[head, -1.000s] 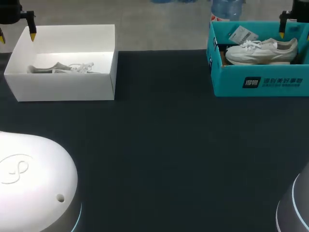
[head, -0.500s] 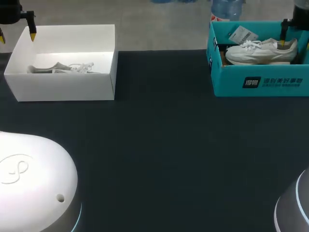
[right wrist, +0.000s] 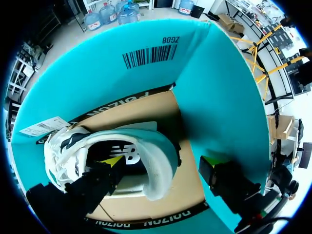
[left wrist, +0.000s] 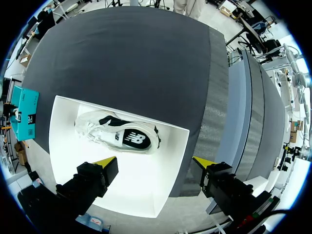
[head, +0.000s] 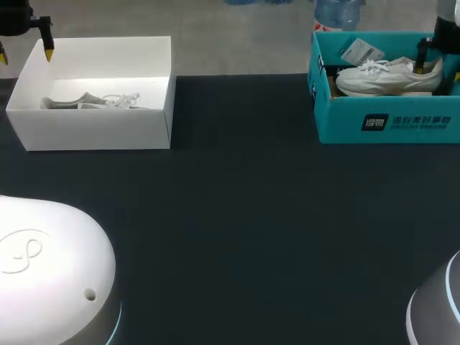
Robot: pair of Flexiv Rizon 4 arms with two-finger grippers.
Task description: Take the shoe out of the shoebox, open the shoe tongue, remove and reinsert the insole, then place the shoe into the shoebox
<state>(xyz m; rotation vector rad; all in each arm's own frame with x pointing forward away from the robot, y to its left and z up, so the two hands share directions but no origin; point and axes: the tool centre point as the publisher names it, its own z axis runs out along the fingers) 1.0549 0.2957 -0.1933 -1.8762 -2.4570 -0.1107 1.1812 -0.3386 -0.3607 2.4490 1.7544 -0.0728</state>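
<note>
Dark matting is covering the table from edge to edge, and I'm working across it from my left. At the near left corner the white dome of my left arm's base is filling the foreground. Farther back on that side a white box is sitting open on the table, and a sneaker is lying on its side on the box floor, against the wall facing the middle of the table, sole edge toward that wall. My left gripper is hanging above the box's outer far corner with its fingers spread wide and nothing between them; from its wrist camera one yellow tip is showing over the box floor and the other outside the box's rim, both well clear of the sneaker. The middle of the table is lying between the two boxes. Over on the right a teal shoebox is standing at the far edge, and the shoe is resting upright inside it, toe toward the middle of the table, with a paper tag lying beside its laces. My right gripper is down inside the shoebox at the shoe's heel, released: one finger is sitting in the shoe's opening and the other is outside the heel, near the shoebox wall, so the heel is standing between them ungripped.
</note>
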